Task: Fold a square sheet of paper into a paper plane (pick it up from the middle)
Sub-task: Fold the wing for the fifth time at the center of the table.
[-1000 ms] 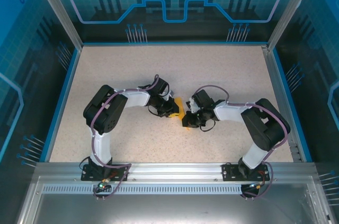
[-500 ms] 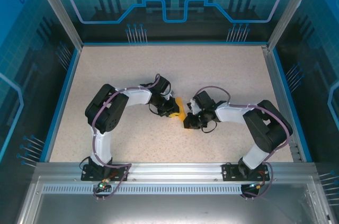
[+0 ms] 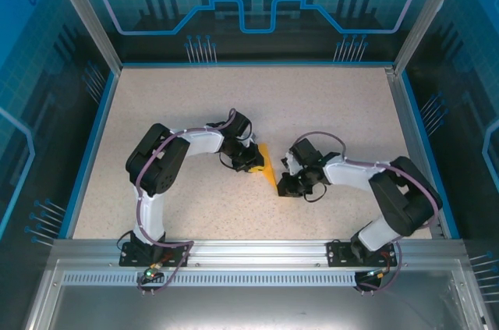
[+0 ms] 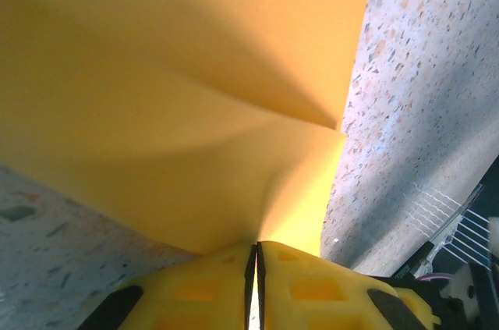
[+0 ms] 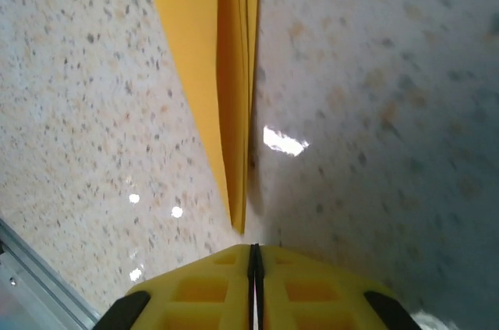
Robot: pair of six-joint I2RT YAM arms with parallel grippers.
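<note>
The square sheet of paper (image 3: 267,166) is orange-yellow and folded into a slim pointed dart, the paper plane; it lies mid-table between the two grippers. My left gripper (image 3: 256,165) is shut on its left side. In the left wrist view the paper (image 4: 195,111) fans out from the closed left gripper (image 4: 256,248), its folds spreading wide. My right gripper (image 3: 281,182) sits just beyond the paper's near tip, shut with nothing in it. In the right wrist view the layered paper point (image 5: 230,72) ends a little short of the closed right gripper (image 5: 253,250).
The speckled tabletop (image 3: 351,111) has a blue rim and glass walls on three sides. A metal rail (image 3: 249,248) with both arm bases runs along the near edge. Open tabletop lies behind and beside the arms.
The right gripper has drawn back toward the near right, off the paper's tip, staying shut. More of the paper's near tip now shows. The left gripper holds its place.
</note>
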